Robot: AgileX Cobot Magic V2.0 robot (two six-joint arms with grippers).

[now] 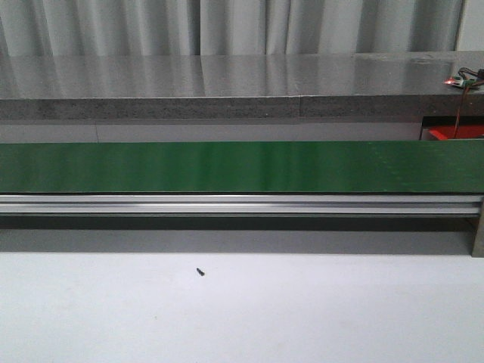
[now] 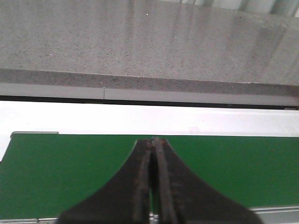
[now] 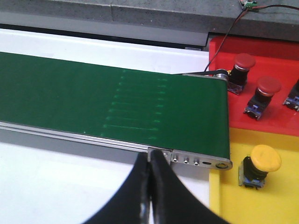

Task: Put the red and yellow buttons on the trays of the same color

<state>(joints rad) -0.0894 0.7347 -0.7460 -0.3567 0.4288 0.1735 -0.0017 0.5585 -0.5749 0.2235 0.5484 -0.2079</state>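
Two red buttons [image 3: 244, 62] [image 3: 268, 86] stand on the red tray [image 3: 266, 49], past the end of the green conveyor belt [image 3: 107, 105]. One yellow button [image 3: 264, 159] stands on the yellow tray [image 3: 261, 205]. My right gripper [image 3: 152, 156] is shut and empty, over the belt's near rail, left of the yellow tray. My left gripper [image 2: 154, 140] is shut and empty above the belt [image 2: 70, 168]. In the front view neither gripper shows; only a corner of the red tray [image 1: 456, 133] shows at far right.
A grey stone ledge [image 1: 227, 79] runs behind the belt [image 1: 227, 166]. A small dark screw [image 1: 200, 271] lies on the white table in front. A red wire and small circuit board [image 1: 465, 78] sit on the ledge at the right.
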